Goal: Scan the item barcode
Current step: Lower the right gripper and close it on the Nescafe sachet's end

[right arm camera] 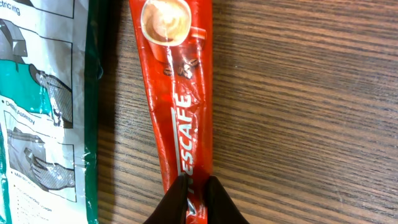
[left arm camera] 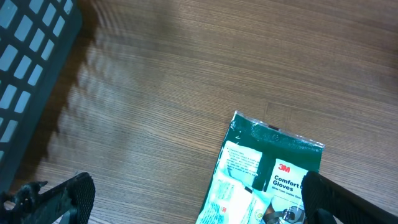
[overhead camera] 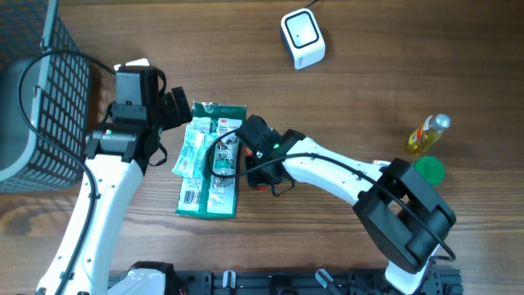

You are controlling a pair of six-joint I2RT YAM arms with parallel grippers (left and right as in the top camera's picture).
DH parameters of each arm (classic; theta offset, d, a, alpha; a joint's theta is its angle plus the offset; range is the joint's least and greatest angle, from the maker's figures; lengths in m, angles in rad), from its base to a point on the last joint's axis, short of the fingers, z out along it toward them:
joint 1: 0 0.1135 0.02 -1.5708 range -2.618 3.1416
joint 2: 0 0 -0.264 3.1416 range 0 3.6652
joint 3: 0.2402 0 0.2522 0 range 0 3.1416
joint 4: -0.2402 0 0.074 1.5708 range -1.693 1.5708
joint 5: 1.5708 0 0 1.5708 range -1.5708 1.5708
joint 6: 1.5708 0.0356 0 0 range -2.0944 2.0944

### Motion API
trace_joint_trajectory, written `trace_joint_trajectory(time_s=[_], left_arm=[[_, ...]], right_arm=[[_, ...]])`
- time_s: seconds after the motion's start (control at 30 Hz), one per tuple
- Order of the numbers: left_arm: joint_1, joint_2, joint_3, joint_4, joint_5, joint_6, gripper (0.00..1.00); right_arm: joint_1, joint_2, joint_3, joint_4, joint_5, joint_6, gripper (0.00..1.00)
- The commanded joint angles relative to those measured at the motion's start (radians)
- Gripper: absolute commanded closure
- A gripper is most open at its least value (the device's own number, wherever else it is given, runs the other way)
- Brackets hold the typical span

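Table (right arm camera: 298, 93): sachet (right arm camera: 180, 106) in R gripper (right arm camera: 194, 183)

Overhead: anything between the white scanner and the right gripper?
Nothing. In the overhead view only bare wooden table lies between the scanner and the right gripper, which pinches the Nescafe sachet. The glove pack sits off that line.

Matt brown wood-grain tabletop (overhead camera: 368, 74); glossy red film on coffee sachet (right arm camera: 180, 93); shiny crinkled plastic on glove pack (overhead camera: 214, 113); matt grey plastic basket (overhead camera: 49, 82); smooth white plastic scanner (overhead camera: 302, 37)
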Motion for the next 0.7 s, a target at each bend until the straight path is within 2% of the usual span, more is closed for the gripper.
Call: trace_joint_trajectory(time_s=[0.0, 0.1, 0.17, 0.3, 0.37, 0.47, 0.53, 0.6, 0.67], left_arm=[[0.004, -0.003, 0.011, 0.003, -0.005, -0.016, 0.0], [0.004, -0.003, 0.011, 0.003, -0.005, -0.016, 0.0], [0.004, -0.003, 0.011, 0.003, -0.005, -0.016, 0.0], [0.004, -0.003, 0.011, 0.003, -0.005, -0.016, 0.0], [0.004, -0.003, 0.011, 0.003, -0.005, -0.016, 0.0], [0.004, -0.003, 0.011, 0.003, -0.005, -0.016, 0.0], [0.004, -0.003, 0.011, 0.003, -0.005, -0.016, 0.0], [0.004, -0.003, 0.011, 0.003, -0.005, -0.016, 0.0], [0.004, -0.003, 0.011, 0.003, -0.005, -0.016, 0.0]], right_arm=[[0.0, 0.006, -0.032, 0.001, 0.003, 0.0, 0.93], [-0.024, -0.004, -0.031, -0.003, 0.002, -0.063, 0.96], [-0.031, -0.004, -0.031, -0.002, -0.006, -0.064, 0.82], [-0.028, -0.003, -0.031, 0.001, -0.013, -0.051, 0.82], [-0.028, -0.003, -0.041, 0.001, -0.015, 0.021, 0.8], [-0.016, -0.003, -0.067, 0.025, -0.015, 0.066, 0.83], [-0.012, -0.003, -0.07, 0.037, -0.012, 0.012, 0.96], [-0.018, -0.015, -0.054, 0.036, 0.001, -0.102, 0.96], [-0.024, -0.043, -0.027, 0.006, 0.074, -0.121, 0.95]])
